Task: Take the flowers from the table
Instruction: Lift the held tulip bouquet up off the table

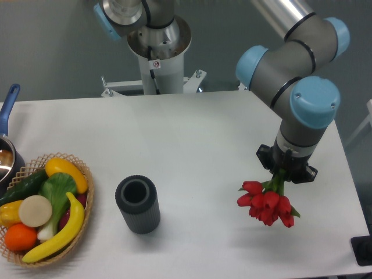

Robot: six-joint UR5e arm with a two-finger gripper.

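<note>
The flowers (266, 203), a small bunch of red tulips on green stems, hang blooms-down in the air over the right part of the white table (192, 133). My gripper (286, 172) points straight down and is shut on the stems just above the blooms. Its fingers are mostly hidden under the black wrist flange. A faint shadow lies on the tabletop below the bunch.
A dark grey ribbed cylinder (137, 204) stands near the table's front middle. A wicker basket (40, 209) of fruit and vegetables sits at the front left, with a pot with a blue handle (7, 119) behind it. The arm's base post (157, 52) rises at the back.
</note>
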